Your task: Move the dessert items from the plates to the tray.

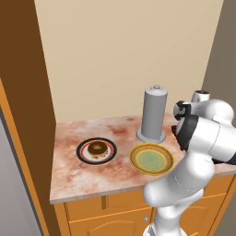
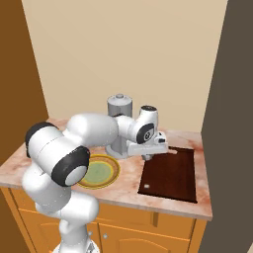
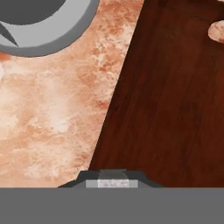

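The chocolate-brown donut (image 1: 97, 148) lies on the black-rimmed plate (image 1: 82, 151) at the counter's left. The yellow-rimmed plate (image 1: 151, 159) (image 2: 101, 171) with the green centre has nothing on it. My gripper (image 2: 147, 158) (image 3: 107, 179) points down, low over the back left edge of the dark brown tray (image 2: 173, 173) (image 3: 166, 109). It is shut, and a small pale grey lump (image 3: 107, 183) shows between its dark tips in the hand view.
A tall grey cylinder (image 1: 153, 115) (image 2: 119, 106) stands behind the yellow plate, just left of my hand. A tiny white speck (image 2: 147, 187) sits near the tray's front left corner. A brown cabinet wall closes in the counter on the left, a plain grey wall on the right.
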### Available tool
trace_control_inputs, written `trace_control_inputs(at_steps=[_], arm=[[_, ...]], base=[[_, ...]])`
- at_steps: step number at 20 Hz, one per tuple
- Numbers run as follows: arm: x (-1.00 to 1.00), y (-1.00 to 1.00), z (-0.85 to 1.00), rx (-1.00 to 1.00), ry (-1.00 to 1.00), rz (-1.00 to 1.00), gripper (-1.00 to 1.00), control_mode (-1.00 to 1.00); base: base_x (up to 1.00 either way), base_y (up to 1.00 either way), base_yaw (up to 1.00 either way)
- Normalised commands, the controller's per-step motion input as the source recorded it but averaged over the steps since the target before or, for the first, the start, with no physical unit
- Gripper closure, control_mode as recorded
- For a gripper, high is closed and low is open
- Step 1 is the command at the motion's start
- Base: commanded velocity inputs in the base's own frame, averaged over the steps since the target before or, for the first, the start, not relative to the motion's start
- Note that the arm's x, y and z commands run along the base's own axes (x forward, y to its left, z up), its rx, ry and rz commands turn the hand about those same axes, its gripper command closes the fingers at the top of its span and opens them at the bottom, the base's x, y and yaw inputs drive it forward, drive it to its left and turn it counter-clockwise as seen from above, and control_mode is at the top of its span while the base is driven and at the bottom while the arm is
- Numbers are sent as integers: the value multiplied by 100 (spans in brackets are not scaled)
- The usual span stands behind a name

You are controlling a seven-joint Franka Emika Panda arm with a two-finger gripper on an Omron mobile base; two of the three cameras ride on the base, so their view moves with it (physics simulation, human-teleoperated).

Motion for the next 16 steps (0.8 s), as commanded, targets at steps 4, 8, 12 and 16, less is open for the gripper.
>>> trace_control_inputs(at_steps=[4, 8, 12, 16], arm=[[26, -17, 0, 0, -14, 0, 100, -100], [23, -21, 0, 0, -8, 0, 100, -100], [21, -11, 0, 0, -1, 0, 100, -100], [11, -1, -4, 0, 0, 0, 100, -100]], base=[[0, 0, 0], [0, 0, 0], [0, 0, 0], [0, 0, 0]])
